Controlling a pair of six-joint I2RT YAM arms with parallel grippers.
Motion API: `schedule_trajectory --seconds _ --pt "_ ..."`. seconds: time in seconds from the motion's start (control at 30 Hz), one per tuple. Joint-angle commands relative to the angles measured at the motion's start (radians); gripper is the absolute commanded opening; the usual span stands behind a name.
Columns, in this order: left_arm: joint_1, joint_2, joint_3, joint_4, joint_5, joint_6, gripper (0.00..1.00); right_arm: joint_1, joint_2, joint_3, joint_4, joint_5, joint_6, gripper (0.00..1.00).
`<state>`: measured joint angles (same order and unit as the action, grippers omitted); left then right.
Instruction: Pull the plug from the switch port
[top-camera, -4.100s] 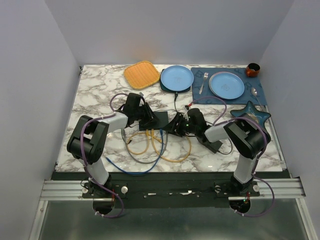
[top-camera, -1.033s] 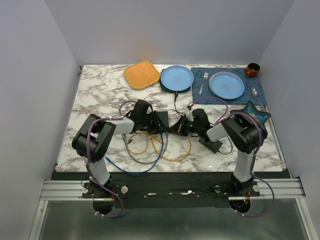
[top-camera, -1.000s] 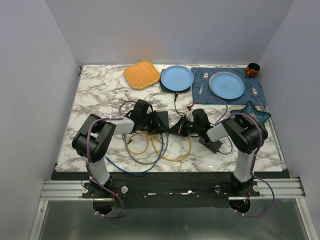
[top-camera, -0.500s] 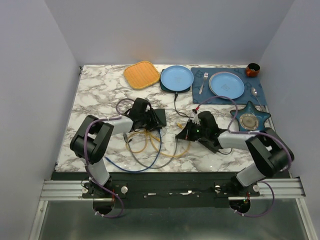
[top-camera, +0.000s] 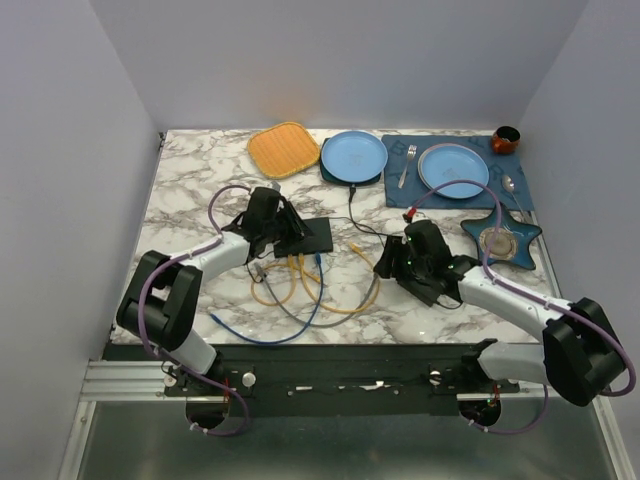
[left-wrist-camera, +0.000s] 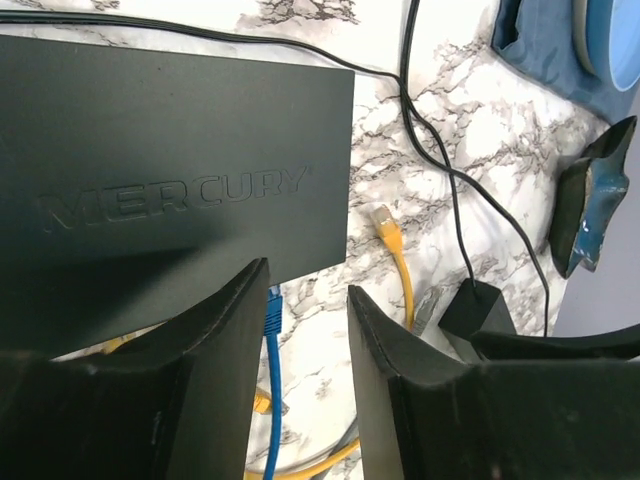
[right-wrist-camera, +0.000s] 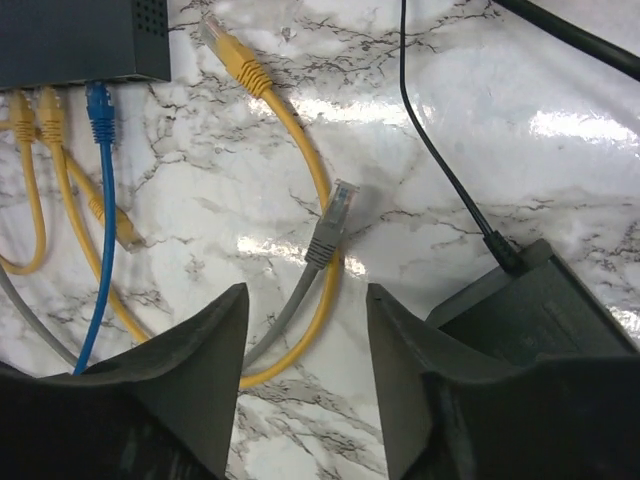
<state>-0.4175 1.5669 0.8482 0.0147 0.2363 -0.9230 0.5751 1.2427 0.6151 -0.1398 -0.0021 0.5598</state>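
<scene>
- While the left gripper (left-wrist-camera: 305, 290) hangs at the port edge of the switch (left-wrist-camera: 170, 180) with its fingers apart and nothing clamped, a blue plug (left-wrist-camera: 272, 300) shows in the gap, seated in a port. Whether the left finger touches the switch cannot be told.
- Near the middle of the table (top-camera: 190, 180), a little toward the left edge, the switch lies flat with its port edge facing the near edge. Two yellow plugs (right-wrist-camera: 50, 110) sit in ports beside the blue one.
- To the right of the switch, the right gripper (right-wrist-camera: 305, 295) is spread wide and holds nothing. A grey plug (right-wrist-camera: 338, 215) lies loose on the table just ahead of its gap, apart from the switch.
- A loose yellow plug (right-wrist-camera: 228, 48) lies just off the switch's near right corner, in no port.
- A black power brick (right-wrist-camera: 530, 300) sits just beside the right gripper's finger, its thin cord running toward the far edge.
- Cable loops (top-camera: 262, 299) fill the space between the switch and the near edge. Bare marble runs from the switch to the left edge and the far left corner.
- Along the far edge stand an orange mat (top-camera: 283, 150), a blue plate (top-camera: 354, 156) and a blue placemat (top-camera: 400, 195). A star-shaped dish (top-camera: 503, 240) lies near the right edge.
- Grey-veined white marble tops the table, and pale walls (top-camera: 350, 60) close three sides.
</scene>
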Motion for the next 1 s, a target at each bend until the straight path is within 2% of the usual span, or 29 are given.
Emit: schedule_trajectory --seconds 0.0,0.1,0.23,0.4,0.57,0.73,0.83,0.87,0.93,0.97 --pt "-0.007 -0.070 -0.032 -0.009 0.012 0.042 0.50 0.034 -0.072 -0.006 -0.087 0.067 -0.006 0.61" --pt "-0.041 -0.112 -0.054 -0.013 -0.011 0.070 0.57 0.055 -0.069 -0.015 -0.101 0.066 0.002 0.62" --pt "-0.116 -0.157 -0.096 -0.013 -0.055 0.072 0.73 0.075 -0.026 -0.017 -0.112 0.083 0.020 0.62" --pt "-0.202 -0.209 -0.170 -0.009 -0.094 0.038 0.72 0.077 0.069 0.037 -0.122 0.138 0.028 0.61" --pt "-0.219 -0.280 -0.239 -0.005 -0.127 0.013 0.69 0.077 0.210 0.112 -0.132 0.185 0.035 0.61" --pt "-0.219 -0.363 -0.299 -0.012 -0.146 0.004 0.68 0.077 0.277 0.173 -0.129 0.212 0.034 0.59" --pt "-0.221 -0.389 -0.317 -0.013 -0.147 0.003 0.67 0.077 0.311 0.205 -0.127 0.214 0.026 0.53" --pt "-0.221 -0.395 -0.322 -0.012 -0.147 0.000 0.67 0.077 0.319 0.215 -0.127 0.211 0.028 0.45" --pt "-0.221 -0.407 -0.334 -0.013 -0.149 0.000 0.67 0.077 0.322 0.216 -0.127 0.209 0.031 0.36" --pt "-0.221 -0.410 -0.337 -0.013 -0.150 -0.004 0.66 0.075 0.317 0.213 -0.127 0.209 0.032 0.27"
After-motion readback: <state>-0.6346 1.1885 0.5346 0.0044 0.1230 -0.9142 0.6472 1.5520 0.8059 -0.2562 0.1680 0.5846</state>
